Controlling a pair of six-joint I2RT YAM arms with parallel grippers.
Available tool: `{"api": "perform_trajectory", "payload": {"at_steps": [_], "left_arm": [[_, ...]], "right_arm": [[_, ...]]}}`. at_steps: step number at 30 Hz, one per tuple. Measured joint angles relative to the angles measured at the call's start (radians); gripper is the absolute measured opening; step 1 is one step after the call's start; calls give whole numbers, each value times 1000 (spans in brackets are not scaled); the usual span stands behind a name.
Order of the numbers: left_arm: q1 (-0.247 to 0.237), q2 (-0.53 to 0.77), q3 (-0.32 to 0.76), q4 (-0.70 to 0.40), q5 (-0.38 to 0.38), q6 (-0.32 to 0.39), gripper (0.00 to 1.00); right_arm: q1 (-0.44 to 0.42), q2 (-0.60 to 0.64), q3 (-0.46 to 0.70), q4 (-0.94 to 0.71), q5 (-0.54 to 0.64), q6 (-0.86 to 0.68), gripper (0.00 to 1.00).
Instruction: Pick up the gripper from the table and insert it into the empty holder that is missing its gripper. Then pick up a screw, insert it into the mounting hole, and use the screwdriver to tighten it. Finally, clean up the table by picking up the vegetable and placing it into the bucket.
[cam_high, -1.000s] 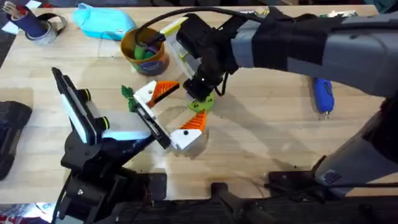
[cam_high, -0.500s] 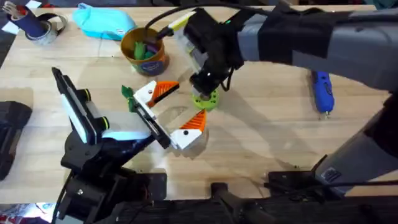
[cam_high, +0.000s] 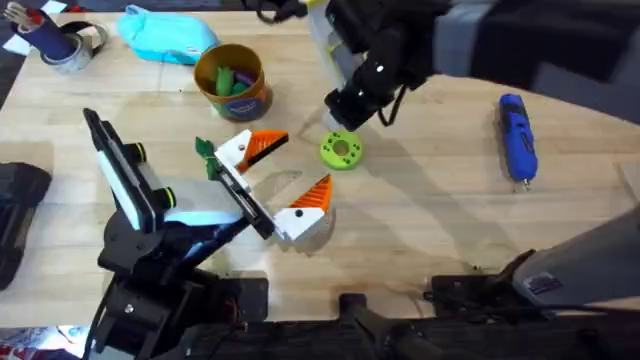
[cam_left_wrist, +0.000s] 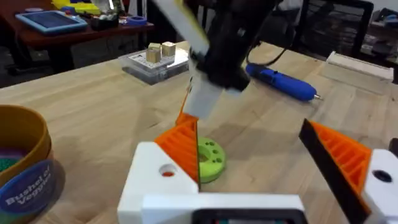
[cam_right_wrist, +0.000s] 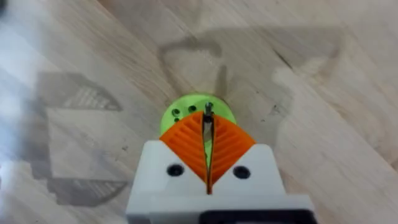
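The green disc (cam_high: 341, 150) lies flat on the table (cam_high: 430, 220) with bare wood all round it, just beyond the tips of the left gripper (cam_high: 300, 160), whose white fingers with orange ribbed pads stand wide apart and hold nothing. The right gripper (cam_high: 350, 106) hangs just above the disc, on its far side. In the right wrist view its orange pads (cam_right_wrist: 186, 140) are pressed together, with a small dark bit at the tip that I cannot make out. A wide stretch of clear wood runs from the disc to the screwdriver (cam_high: 518, 140), which lies flat near the table's right end, tip toward the near edge. Its handle is thick and bright blue. The bucket (cam_high: 245, 100) stands upright toward the far edge, well apart from the disc. It is round and yellow-orange with a dark band, and has green pieces inside. A teal pouch (cam_high: 165, 35) lies just behind it.
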Motion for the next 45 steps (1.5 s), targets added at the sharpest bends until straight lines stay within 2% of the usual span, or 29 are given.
{"api": "perform_trajectory", "payload": {"at_steps": [3, 6, 15, 19, 27, 39, 45], "left_arm": [[0, 0, 0, 0, 0, 0, 991], [0, 0, 0, 0, 0, 0, 991], [0, 0, 0, 0, 0, 0, 992], [0, 0, 0, 0, 0, 0, 992], [0, 0, 0, 0, 0, 0, 991], [0, 0, 0, 0, 0, 0, 991], [0, 0, 0, 0, 0, 0, 991]], "right_arm": [[0, -54, 10, -28, -1, -3, 7], [2, -68, 67, -108, -1, -3, 6], [70, -54, 363, -285, -8, -4, 6], [112, -54, 443, -304, -83, -12, 6], [185, -51, 462, -326, -232, -52, 6], [274, 17, 462, -333, -294, -103, 6], [281, 20, 462, -333, -294, -109, 6]]}}
